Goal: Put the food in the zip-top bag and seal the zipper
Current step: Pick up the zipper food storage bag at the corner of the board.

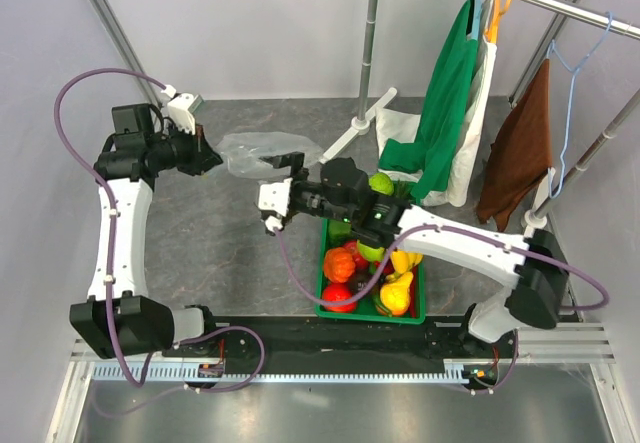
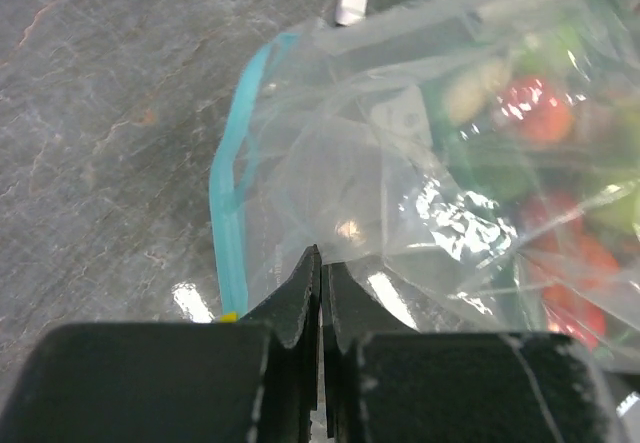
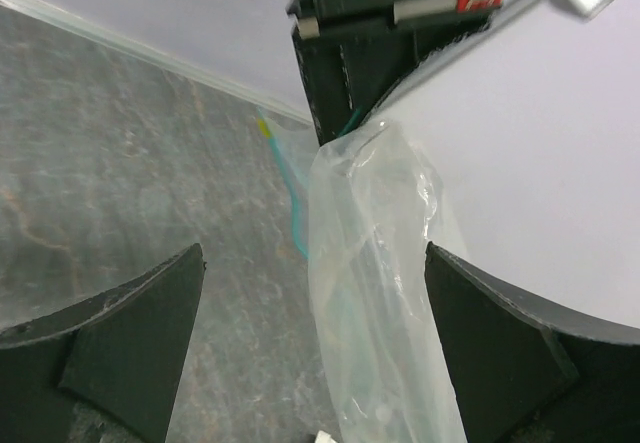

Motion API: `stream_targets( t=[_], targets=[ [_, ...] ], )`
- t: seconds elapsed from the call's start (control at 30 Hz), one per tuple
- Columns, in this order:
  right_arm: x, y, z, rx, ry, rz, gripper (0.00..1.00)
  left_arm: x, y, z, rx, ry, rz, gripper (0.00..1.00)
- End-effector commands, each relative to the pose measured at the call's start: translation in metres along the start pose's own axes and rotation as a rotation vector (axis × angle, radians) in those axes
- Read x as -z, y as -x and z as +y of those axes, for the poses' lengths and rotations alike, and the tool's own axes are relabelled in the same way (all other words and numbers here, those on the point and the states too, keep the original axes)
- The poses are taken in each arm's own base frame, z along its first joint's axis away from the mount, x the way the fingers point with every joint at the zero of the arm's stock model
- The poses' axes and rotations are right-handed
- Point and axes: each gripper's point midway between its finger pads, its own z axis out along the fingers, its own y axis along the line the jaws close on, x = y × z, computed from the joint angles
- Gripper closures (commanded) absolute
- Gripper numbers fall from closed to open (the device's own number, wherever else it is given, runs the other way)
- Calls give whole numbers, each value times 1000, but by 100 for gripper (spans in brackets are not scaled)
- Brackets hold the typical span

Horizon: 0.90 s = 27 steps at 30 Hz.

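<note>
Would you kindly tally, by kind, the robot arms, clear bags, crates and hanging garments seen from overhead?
Robot arms: 2, the left arm and the right arm
Zip-top bag: 1
Green crate: 1
Hanging garments: 3, the green garment, the white garment and the brown garment
Total: 7

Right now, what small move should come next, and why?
Probably close the right gripper on the zip-top bag so that the left gripper can let go and regrip it. That gripper is open with the bag between its fingers, the left gripper is shut on the edge by the zipper, and the food lies in the green crate.
</note>
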Motion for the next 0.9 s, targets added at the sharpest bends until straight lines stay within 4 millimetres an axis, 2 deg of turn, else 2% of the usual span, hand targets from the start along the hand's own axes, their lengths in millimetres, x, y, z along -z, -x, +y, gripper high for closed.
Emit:
stream_targets(
  t=[0.0,0.13,0.17,0.23,0.27,0.33,0.37,0.43,0.53,0.6,0.63,0.67,0.7,0.73,0.8,0.87],
  targets=[
    [-26,-4,-35,80,-165,25,2,18,5,-38,-15,-97,-45,98],
    [-35,-16,-59,68,-278,84,3,22,-5,-53,-16,-156,-26,98],
    [-36,-18,-62,62,-297,87,9,23,-8,-55,-28,-167,-24,98],
    [-36,-22,-71,26,-321,88,25,26,-11,-62,-25,-193,-16,98],
    [-35,-23,-75,11,-332,87,42,27,-13,-64,-30,-200,-14,98],
    [-32,-26,-83,-19,-369,84,59,29,-15,-69,-30,-225,-8,98],
    [-30,-26,-87,-30,-383,81,76,30,-15,-71,-31,-233,-10,98],
    [-28,-30,-95,-81,-404,75,100,33,-14,-75,-26,-249,-17,98],
    [-23,-33,-109,-215,-420,63,100,37,-7,-81,-14,-268,-32,98],
    [-18,-42,-121,-312,-416,56,100,45,4,-78,-11,-245,-61,80],
    [-16,-45,-126,-358,-408,59,100,53,10,-78,-22,-243,-94,45],
    [-15,-46,-127,-444,-405,45,100,63,17,-66,5,-211,-144,34],
    [-12,-50,-131,-477,-376,27,100,72,28,-67,-21,-226,-210,22],
    [-10,-49,-132,-520,-366,15,100,79,32,-66,-32,-210,-246,3],
    [-5,-53,-136,-624,-349,-11,100,88,37,-58,-51,-193,-295,2],
    [-7,-49,-132,-726,-296,-41,100,87,30,-49,-72,-170,-298,1]
  ],
)
